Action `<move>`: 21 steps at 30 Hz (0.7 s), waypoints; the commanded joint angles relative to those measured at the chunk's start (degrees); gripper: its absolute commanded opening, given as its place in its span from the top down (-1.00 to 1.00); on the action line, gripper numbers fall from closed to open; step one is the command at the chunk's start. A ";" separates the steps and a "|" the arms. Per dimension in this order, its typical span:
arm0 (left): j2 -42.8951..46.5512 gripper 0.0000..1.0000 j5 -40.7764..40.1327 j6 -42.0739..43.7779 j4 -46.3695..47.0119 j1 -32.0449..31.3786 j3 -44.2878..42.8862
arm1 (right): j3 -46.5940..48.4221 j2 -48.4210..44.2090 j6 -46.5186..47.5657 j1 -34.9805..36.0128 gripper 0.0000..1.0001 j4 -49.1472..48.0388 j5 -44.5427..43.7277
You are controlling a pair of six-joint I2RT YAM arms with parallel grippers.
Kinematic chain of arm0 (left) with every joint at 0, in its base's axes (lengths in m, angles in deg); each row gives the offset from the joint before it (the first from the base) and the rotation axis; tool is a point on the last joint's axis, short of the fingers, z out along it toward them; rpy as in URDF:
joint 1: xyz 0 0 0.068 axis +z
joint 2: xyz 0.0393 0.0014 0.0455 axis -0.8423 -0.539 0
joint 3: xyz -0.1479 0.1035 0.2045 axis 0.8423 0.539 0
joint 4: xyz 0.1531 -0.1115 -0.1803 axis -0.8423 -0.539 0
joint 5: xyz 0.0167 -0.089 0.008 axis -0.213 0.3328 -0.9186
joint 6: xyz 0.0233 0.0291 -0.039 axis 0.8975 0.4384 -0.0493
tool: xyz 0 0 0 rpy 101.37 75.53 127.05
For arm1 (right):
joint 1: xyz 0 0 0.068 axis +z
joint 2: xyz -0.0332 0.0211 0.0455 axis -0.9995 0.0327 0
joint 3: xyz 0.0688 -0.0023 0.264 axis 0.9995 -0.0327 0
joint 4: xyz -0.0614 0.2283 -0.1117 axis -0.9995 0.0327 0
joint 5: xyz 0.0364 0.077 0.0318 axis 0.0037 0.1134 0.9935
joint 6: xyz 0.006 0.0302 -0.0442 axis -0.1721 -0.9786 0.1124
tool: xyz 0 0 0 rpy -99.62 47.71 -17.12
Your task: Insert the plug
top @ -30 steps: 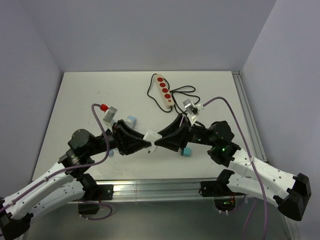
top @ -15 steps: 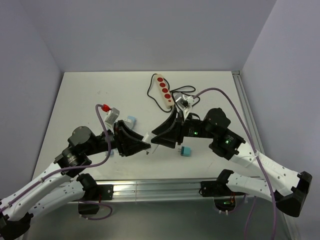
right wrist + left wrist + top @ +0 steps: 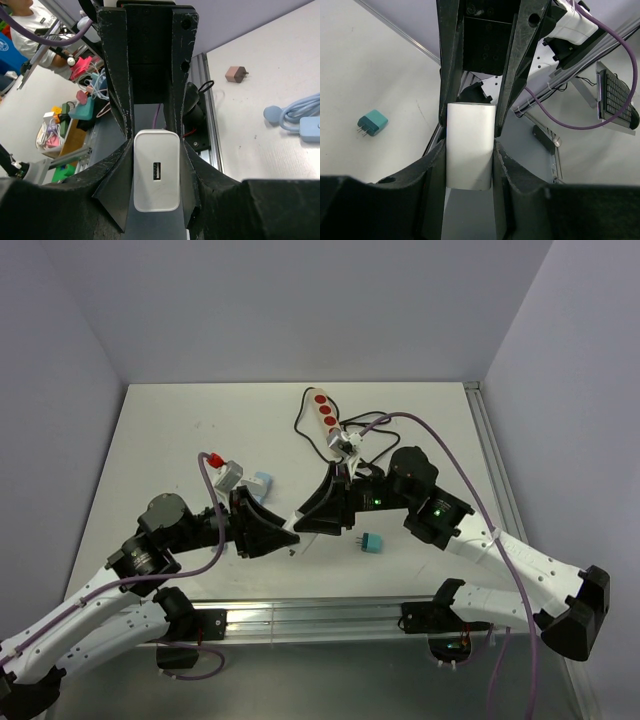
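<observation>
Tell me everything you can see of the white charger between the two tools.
The white charger is a smooth, plastic-looking block with rounded corners and a USB port in one end face. Both the left tool and the right tool clamp its sides, from opposite ends, holding it in the air. Its prongs are hidden.

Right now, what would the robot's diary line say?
left gripper: shut on white charger | right gripper: shut on same charger | power strip: charger not plugged in | teal plug: lying loose
</observation>
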 commanded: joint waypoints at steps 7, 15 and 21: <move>1.82 0.99 -0.87 -0.55 5.84 0.63 -0.21 | -0.72 0.10 -4.16 0.29 0.35 -8.84 5.19; 3.84 0.32 -12.16 0.50 -3.10 0.63 -2.31 | 0.24 -0.07 -0.40 0.38 1.00 -5.80 -2.33; 9.64 -0.80 -38.43 -5.37 -23.38 0.72 -4.59 | 1.13 -0.61 7.16 0.47 1.00 1.60 -24.67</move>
